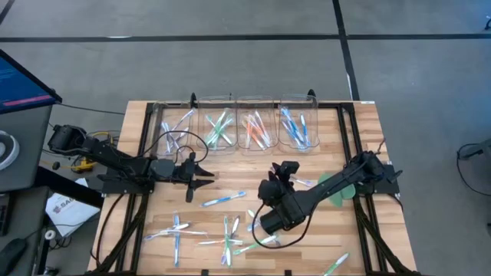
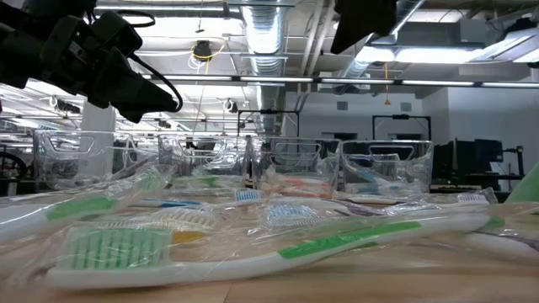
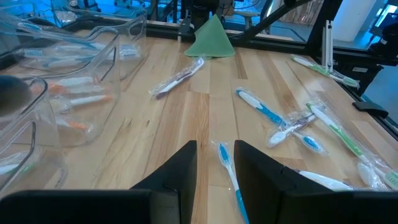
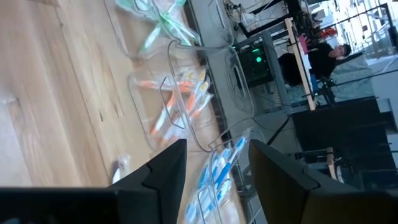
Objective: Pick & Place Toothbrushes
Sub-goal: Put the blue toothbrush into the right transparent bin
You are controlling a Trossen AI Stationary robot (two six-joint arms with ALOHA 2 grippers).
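Right now your left gripper point(image 1: 201, 179) stands partly open and empty over the table's nine o'clock side, its fingers framing a blue toothbrush point(image 3: 231, 178) just ahead, toward three o'clock. That gripper is holding still. Your right gripper point(image 1: 282, 174), likewise parted and empty, hovers centrally. At twelve o'clock, four clear bins point(image 1: 257, 123) hold sorted brushes: purple, green, orange, blue.
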